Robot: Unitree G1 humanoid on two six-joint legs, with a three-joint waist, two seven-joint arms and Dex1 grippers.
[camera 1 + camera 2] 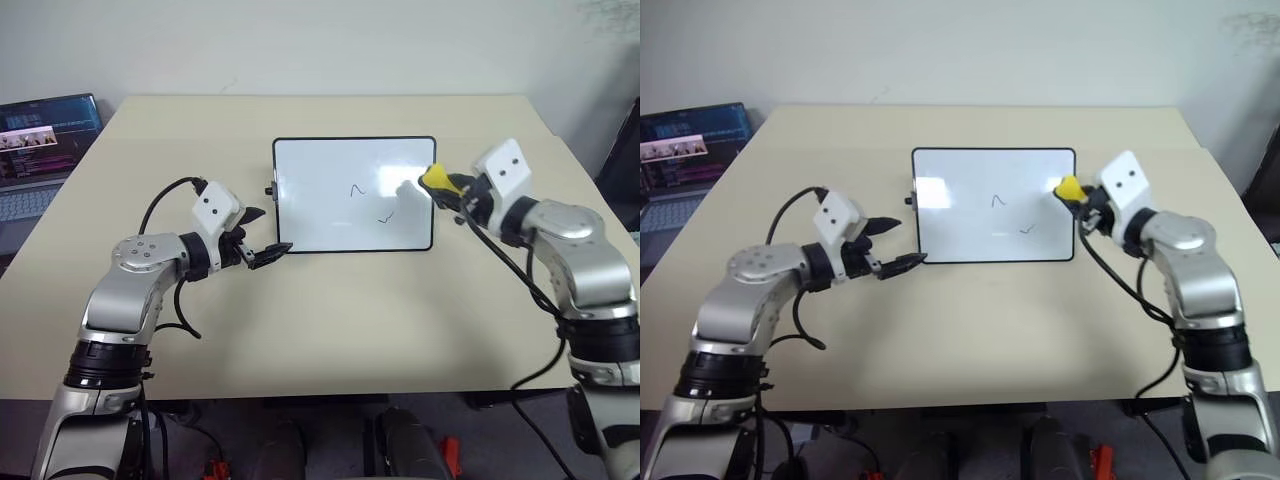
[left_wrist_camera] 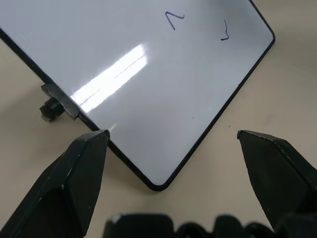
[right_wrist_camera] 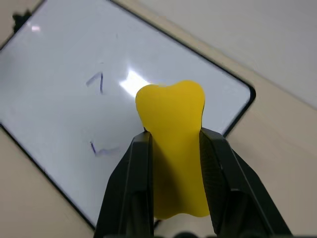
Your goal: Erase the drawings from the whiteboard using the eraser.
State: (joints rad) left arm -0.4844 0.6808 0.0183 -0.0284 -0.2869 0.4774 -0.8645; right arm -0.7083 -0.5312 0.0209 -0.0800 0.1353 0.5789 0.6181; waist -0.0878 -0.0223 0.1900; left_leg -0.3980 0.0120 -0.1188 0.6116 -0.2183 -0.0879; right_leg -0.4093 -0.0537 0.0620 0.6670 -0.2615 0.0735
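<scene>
On table: whiteboard [image 1: 330, 215], two drawings [image 1: 357, 189] | right jaws clamp eraser [image 1: 436, 179] | left jaws spread, empty

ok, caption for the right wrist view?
Right gripper clamps the yellow eraser above the whiteboard, two drawings unerased.

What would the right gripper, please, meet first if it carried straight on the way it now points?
Probably the whiteboard: the right gripper, shut on the eraser, points across its right part toward the drawings. Height above the board is unclear.
</scene>
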